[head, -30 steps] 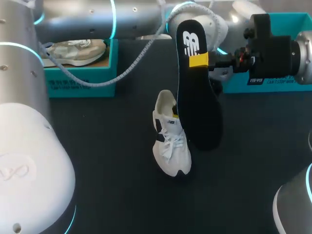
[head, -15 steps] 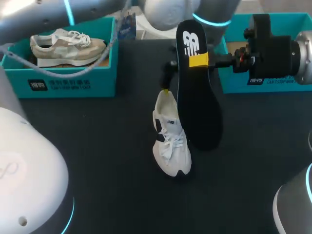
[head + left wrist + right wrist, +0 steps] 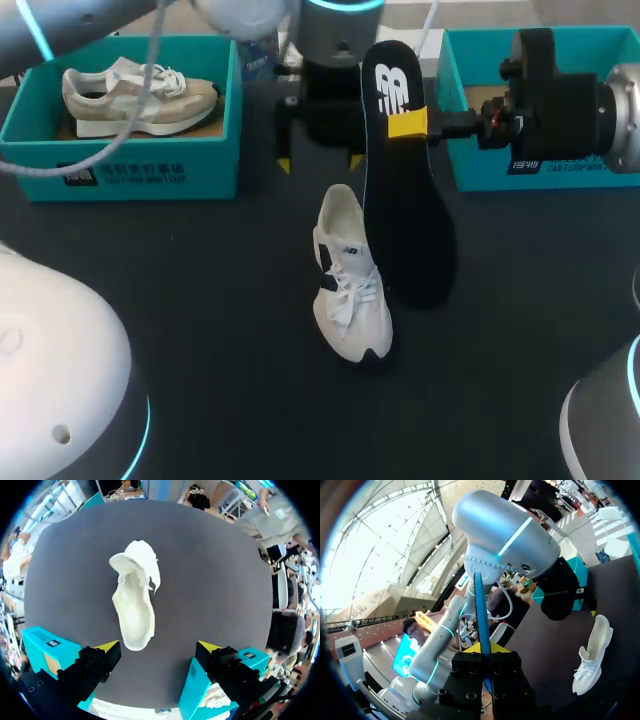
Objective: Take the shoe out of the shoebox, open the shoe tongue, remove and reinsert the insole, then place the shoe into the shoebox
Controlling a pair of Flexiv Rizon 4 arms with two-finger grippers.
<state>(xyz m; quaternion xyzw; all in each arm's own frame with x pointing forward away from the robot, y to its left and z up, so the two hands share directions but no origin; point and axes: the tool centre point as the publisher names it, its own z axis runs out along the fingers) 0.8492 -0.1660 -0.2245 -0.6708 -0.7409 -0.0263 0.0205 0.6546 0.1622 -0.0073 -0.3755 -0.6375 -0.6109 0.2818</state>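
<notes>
My left gripper (image 3: 318, 162) backs off shoe (image 3: 350, 275) heel, jaws spread, empty. Right gripper (image 3: 410, 124) keeps pinching insole (image 3: 405, 220). Insole out; reinsertion next, I judge.

White shoe (image 3: 350, 280) lies on table, toe twd robot. Black insole (image 3: 405, 200) is out, upright, just beside it. Teal shoebox (image 3: 470, 172) sits behind.

Dark matte table (image 3: 200, 300), evenly lit
</notes>
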